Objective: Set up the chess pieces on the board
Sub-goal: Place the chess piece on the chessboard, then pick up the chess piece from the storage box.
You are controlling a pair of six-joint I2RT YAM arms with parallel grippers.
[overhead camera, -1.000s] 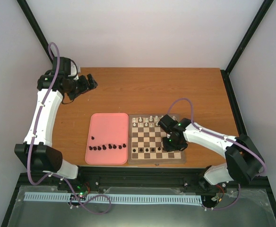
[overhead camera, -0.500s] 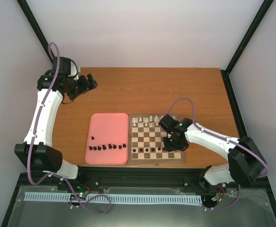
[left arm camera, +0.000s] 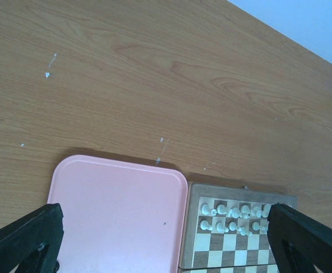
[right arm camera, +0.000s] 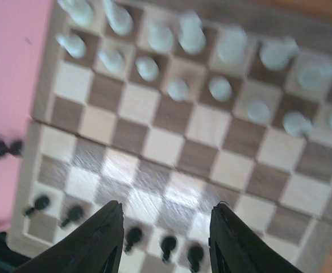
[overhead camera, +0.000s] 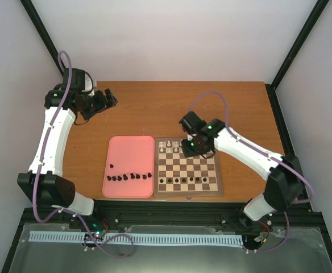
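Brown wooden tabletop point(overhead camera: 154, 108) carries a pink tray point(overhead camera: 129, 151) and, just beside it on the right, the board point(overhead camera: 189, 194). Several black chess pieces point(overhead camera: 184, 180) stand in one line on the near row of the board. More of them lie in a row on the near part of the tray, with one alone a little farther back. White pieces point(overhead camera: 171, 145) fill the two far rows of the board.

The right arm point(overhead camera: 251, 156) reaches over the far half of the board, and the right jaws hang above the squares near the white pieces. In the right wrist view, which is blurred, its two fingers point(right arm camera: 106, 239) stand clearly apart and hold nothing. The squares of the board show in the gap between them. In that view three of the black chess pieces on the near row show low in this gap, down on the board and not touching the fingers. Others stand to the left of it, towards the tray.

The left arm point(overhead camera: 52, 136) is at the far left corner of the tabletop, well apart from the board. The left jaws are spread wide and empty. The left fingers point(left arm camera: 308, 239) show only at the two lower corners of the wrist view, with the tray and a far corner of the board between them.
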